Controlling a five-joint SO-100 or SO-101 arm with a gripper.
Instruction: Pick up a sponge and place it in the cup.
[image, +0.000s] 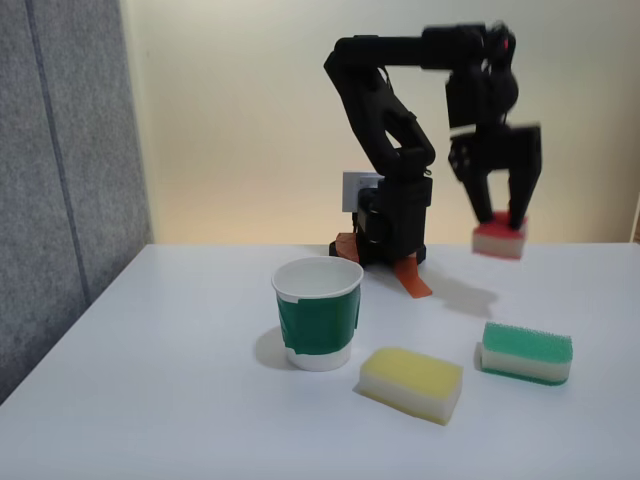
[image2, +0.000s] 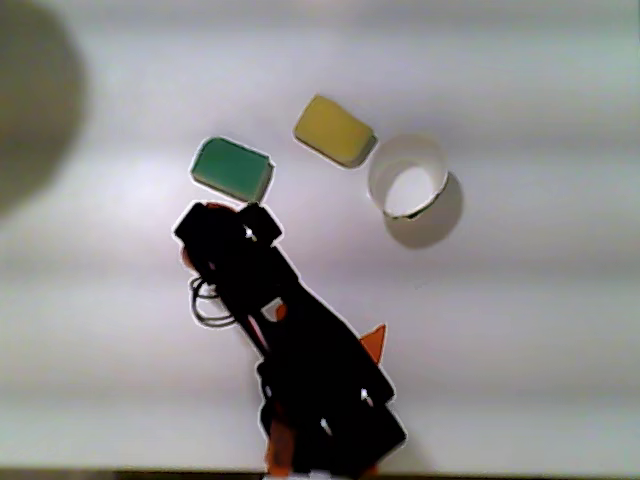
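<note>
Sponge (image: 499, 240) is pinched in the gripper (image: 501, 218), lifted off the table and well to the right of the cup (image: 318, 312) in the fixed view. Likely light, soft foam (squashes easily); a hold across the sides suits it.

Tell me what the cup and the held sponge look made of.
Cup: looks like matte white paper, going by the thin rolled rim; the green band seems a wrap taped on. Sponge: cream foam body under a red top, probably a scouring layer, but motion blur hides its texture. The gripper has its jaws closed on it, clear of the table.
</note>
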